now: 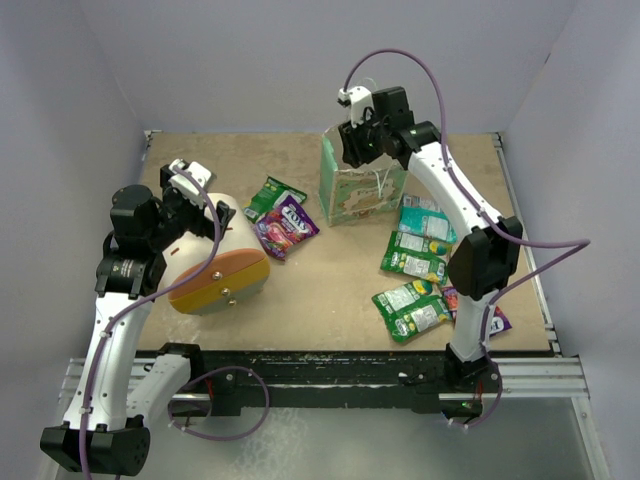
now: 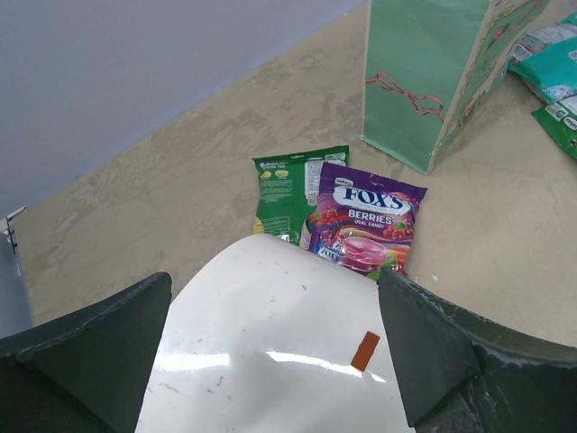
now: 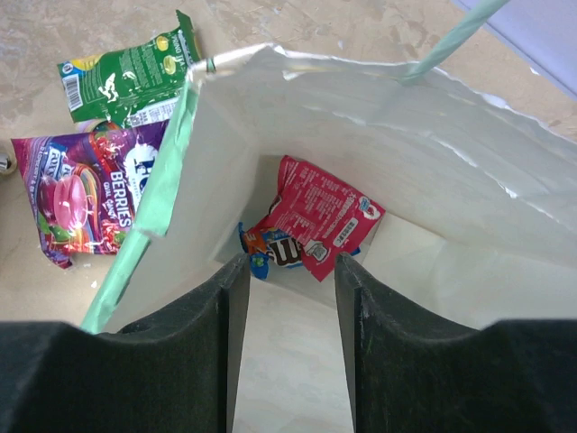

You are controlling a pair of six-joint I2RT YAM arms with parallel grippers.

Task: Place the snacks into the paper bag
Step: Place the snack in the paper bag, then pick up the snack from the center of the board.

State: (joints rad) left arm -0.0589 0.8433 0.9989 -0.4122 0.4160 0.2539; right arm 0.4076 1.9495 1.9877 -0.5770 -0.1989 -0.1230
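Cream paper bag (image 1: 362, 190) with mint-green sides stands upright toward the back of a tan table (image 1: 310, 300), its mouth open. The right gripper (image 3: 288, 262) hangs directly over that mouth, tilted well off straight down. Its two dark fingers are partly apart and nothing sits between them.

From the right wrist camera, a small red packet (image 3: 320, 216) lies at the bottom of the bag. It rests on a second small packet (image 3: 270, 248) in brown, blue and orange (the lettering is too small to read with certainty).

Just left of the bag, flat on the table, lie a purple packet marked FOXS (image 1: 288, 225) and a green packet (image 1: 272, 195). The two touch, and the purple one overlaps the green one's edge.

To the right of the bag is a loose group: teal packets (image 1: 427, 222) nearest the bag, then green packets (image 1: 410, 310) toward the front. Another purple one is half hidden behind the right arm (image 1: 480, 260).

At the left, the left gripper (image 2: 273, 280) is spread wide, one finger on each side of the pale rounded end of a big cream cone-shaped object (image 1: 215, 270). This object lies on the table with its orange end toward the near edge. Whether the fingers actually press on it cannot be told.
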